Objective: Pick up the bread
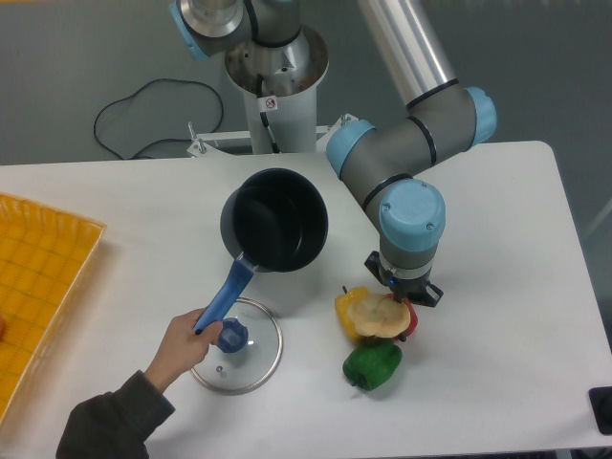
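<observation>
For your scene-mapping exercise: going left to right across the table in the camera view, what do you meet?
Yellow tray → person's hand on the pot handle → glass lid → dark pot → bread under the gripper.
</observation>
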Controlling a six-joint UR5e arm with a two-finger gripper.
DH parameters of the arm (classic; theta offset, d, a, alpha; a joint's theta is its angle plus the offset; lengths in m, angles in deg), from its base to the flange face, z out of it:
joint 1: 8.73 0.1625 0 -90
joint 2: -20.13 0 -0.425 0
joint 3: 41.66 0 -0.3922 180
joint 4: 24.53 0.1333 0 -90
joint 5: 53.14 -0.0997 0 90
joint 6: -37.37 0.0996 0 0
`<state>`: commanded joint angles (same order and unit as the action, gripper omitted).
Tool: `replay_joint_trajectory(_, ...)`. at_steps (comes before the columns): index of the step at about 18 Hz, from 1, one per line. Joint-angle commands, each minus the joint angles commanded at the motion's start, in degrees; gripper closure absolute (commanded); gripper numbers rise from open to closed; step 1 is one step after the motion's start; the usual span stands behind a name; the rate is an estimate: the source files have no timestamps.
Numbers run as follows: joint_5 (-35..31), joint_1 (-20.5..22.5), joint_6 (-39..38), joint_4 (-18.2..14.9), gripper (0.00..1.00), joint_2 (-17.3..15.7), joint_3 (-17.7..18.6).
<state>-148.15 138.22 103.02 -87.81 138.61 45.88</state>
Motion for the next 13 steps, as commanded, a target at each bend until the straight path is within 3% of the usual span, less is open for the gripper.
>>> replay_joint_trajectory(4,0.27,0.35,0.00,0.09,0.24,-0.35,-1.23)
replay_joint_trajectory(8,0.35,0.44,0.00,0.18,0.14,-0.35,-3.68)
replay_joint_trajectory(13,0.35,0.53,0.00,0.44,0.11,0.44,-6.24)
